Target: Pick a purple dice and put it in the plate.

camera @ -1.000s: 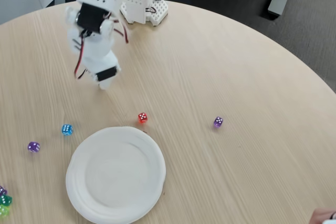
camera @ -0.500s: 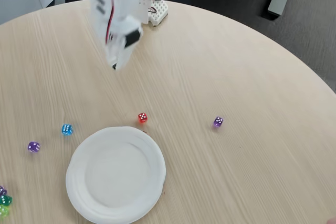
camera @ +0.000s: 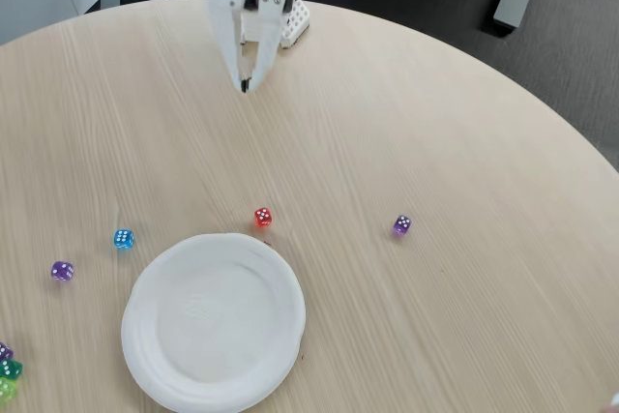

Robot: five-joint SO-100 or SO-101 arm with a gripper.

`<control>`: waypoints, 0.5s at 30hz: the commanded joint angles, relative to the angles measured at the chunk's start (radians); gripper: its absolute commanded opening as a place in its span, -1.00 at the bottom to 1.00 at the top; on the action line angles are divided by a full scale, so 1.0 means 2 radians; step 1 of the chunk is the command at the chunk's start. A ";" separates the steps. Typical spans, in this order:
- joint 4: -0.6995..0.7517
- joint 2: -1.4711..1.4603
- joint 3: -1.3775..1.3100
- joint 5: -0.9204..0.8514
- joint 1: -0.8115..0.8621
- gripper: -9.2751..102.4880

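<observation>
The round wooden desk [camera: 406, 94] carries everything. The plate [camera: 160, 363] sits near its front edge, with nothing in it. The arm's jaws [camera: 246, 82] hang far back, tips drawn together and holding nothing. Three purple dice show: one [camera: 401, 225] well right of the plate, another [camera: 62, 271] to the plate's left near a blue die [camera: 123, 238], and one at the picture's left edge by the green dice. A red die [camera: 262, 217] sits just beside the plate's rim. The right one looks easiest, standing alone: spread the jaws first, come straight down over it, and square them to its faces.
</observation>
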 commanded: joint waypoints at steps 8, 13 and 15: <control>0.001 0.033 0.090 -0.038 -0.001 -0.83; 0.002 0.034 0.090 -0.035 -0.003 -0.82; 0.002 0.035 0.090 -0.062 -0.003 -0.82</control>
